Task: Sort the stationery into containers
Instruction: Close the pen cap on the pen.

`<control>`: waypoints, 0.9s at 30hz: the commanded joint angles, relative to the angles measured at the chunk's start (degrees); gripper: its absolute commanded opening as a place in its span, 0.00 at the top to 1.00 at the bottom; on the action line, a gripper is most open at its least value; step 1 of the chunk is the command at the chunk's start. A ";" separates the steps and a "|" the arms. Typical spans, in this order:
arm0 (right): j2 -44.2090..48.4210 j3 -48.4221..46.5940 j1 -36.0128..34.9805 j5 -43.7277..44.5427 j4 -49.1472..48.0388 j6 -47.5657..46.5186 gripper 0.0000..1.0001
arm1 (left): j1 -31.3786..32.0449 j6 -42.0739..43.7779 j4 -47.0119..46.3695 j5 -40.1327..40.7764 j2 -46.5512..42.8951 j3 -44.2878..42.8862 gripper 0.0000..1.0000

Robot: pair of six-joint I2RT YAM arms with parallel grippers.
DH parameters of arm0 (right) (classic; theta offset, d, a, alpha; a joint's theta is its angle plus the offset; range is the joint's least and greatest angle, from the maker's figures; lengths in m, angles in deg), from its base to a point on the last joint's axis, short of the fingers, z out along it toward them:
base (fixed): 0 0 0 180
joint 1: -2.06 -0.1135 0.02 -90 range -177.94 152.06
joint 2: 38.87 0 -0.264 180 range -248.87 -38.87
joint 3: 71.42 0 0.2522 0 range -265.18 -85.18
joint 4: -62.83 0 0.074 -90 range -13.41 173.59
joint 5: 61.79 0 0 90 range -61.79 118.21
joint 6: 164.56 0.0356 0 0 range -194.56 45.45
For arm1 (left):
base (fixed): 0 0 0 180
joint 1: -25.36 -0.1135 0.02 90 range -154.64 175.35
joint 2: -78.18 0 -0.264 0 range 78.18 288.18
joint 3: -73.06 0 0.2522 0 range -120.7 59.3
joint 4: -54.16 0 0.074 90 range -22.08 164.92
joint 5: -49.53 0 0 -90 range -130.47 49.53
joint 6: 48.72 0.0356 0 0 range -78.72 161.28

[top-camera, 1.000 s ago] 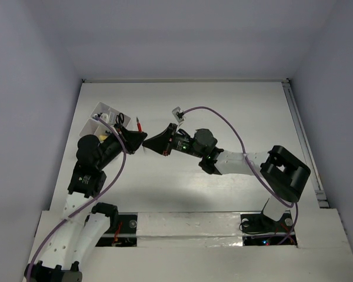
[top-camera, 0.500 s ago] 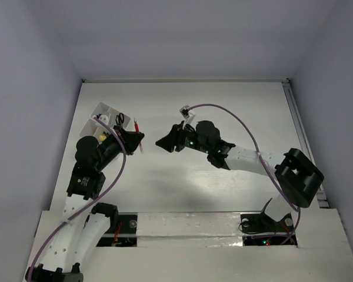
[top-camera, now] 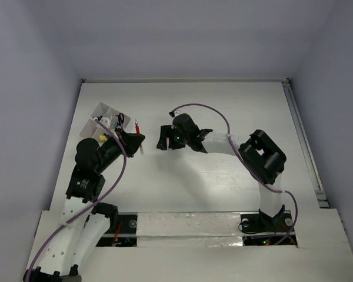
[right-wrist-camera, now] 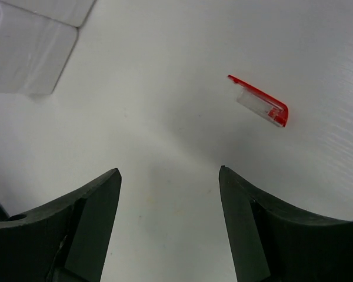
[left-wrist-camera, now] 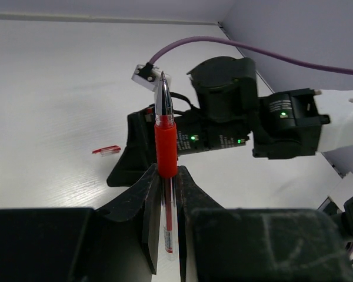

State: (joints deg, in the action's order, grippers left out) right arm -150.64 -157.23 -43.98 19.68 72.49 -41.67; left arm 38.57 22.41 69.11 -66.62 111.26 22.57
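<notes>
A thin red pen stands tip-up between the fingers of my left gripper, which is shut on its clear barrel. From above, the pen pokes out of that gripper just right of the white organiser box. My right gripper faces the left one across a small gap. In the right wrist view the right gripper is open over bare table with nothing between its fingers. A red and clear pen cap lies on the table beyond it. Black-handled scissors stand in the box.
The organiser box's white wall shows at the upper left of the right wrist view. The pen cap lies left of the right gripper's black body. A purple cable arcs over the right arm. Grey walls enclose the table.
My right gripper has gone from shut to open and drawn back slightly from the pen. Its arm has folded, the elbow swinging left. The left gripper has kept its hold.
</notes>
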 commanded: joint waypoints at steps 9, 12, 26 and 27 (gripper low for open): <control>-8.98 -9.94 2.62 5.36 5.75 3.77 0.30 | 2.78 1.03 -1.28 0.75 -1.88 -2.29 1.00; -11.10 -12.40 3.24 7.03 9.09 3.24 0.31 | 3.31 1.03 -1.28 0.93 -2.32 -2.29 1.00; -18.04 -24.62 3.24 13.46 23.34 -6.07 0.49 | 4.98 1.30 -1.28 1.89 -3.46 -2.56 1.00; -18.83 -27.50 3.24 13.98 26.39 -6.86 0.50 | 4.98 1.38 -1.28 1.98 -3.46 -2.56 1.00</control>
State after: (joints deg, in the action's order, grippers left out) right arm -166.24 -179.94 -40.86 31.11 89.74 -44.16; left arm 43.27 23.02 69.57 -65.05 108.31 22.55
